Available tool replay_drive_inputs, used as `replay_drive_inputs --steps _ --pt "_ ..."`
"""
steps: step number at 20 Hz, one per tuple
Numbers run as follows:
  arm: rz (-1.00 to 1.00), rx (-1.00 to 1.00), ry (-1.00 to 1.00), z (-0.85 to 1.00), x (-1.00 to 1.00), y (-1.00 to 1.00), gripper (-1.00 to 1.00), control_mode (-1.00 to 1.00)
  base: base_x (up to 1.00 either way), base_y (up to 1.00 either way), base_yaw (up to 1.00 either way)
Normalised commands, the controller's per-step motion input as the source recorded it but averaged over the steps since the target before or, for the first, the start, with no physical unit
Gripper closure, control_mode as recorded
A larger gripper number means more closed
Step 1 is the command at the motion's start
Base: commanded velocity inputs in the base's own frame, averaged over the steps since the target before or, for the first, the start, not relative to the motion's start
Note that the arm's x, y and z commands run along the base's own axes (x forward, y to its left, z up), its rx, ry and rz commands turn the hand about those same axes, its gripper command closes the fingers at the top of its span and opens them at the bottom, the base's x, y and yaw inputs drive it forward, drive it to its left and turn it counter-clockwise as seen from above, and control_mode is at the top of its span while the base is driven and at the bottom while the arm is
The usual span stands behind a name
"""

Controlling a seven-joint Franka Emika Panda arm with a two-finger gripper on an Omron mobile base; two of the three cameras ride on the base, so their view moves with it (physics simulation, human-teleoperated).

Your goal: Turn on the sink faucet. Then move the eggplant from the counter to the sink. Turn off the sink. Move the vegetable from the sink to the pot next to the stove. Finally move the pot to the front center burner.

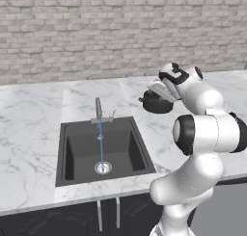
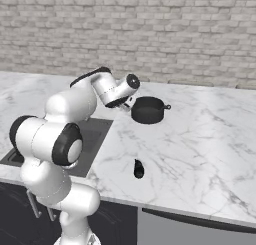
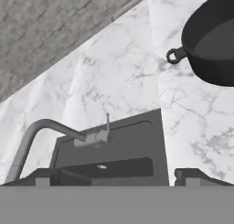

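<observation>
The sink faucet [image 1: 99, 110] stands at the back rim of the dark sink [image 1: 72, 153], and a thin blue stream of water falls from its spout to the round drain [image 1: 102, 168]. My gripper [image 1: 157, 88] hangs open and empty above the counter [image 1: 29, 114], right of the faucet and close to a black pot. In the hand view the faucet [image 3: 32, 136], its small lever [image 3: 107, 122] and the sink [image 3: 137, 141] lie ahead of my fingertips [image 3: 43, 178]. The dark eggplant [image 2: 138, 169] lies on the counter [image 2: 200, 139] near its front edge, right of the sink [image 2: 97, 131]. The stove is out of view.
A black two-handled pot [image 1: 155, 102] sits on the counter behind and right of the sink, just beyond my hand [image 2: 120, 96]; it also appears as the black pot [image 3: 215, 45]. A brick wall [image 1: 120, 28] backs the counter. My own arm hides part of the sink in the right base view.
</observation>
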Motion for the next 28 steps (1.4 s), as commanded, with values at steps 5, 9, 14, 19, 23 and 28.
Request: replay_drive_inputs --steps 5,9,14,19,23,28 --pt "-0.25 -0.09 0.35 0.16 -0.39 -0.53 -1.0 -1.0 0.0 0.0 0.0" --pt "-0.28 -0.12 0.43 0.0 -0.24 -0.4 -1.0 -1.0 0.0 0.0 0.0" --pt "-0.05 -0.17 0.38 -0.14 -0.02 -0.34 -1.0 -1.0 0.0 0.0 0.0" --pt "0.06 -0.18 0.36 -0.56 -0.26 -0.19 -1.0 -1.0 0.0 0.0 0.0" --pt "0.09 -0.15 0.28 -0.44 -0.43 -0.26 -1.0 -1.0 0.0 0.0 0.0" --pt "0.1 -0.07 0.17 -0.41 -0.66 -0.39 -1.0 -1.0 0.0 0.0 0.0"
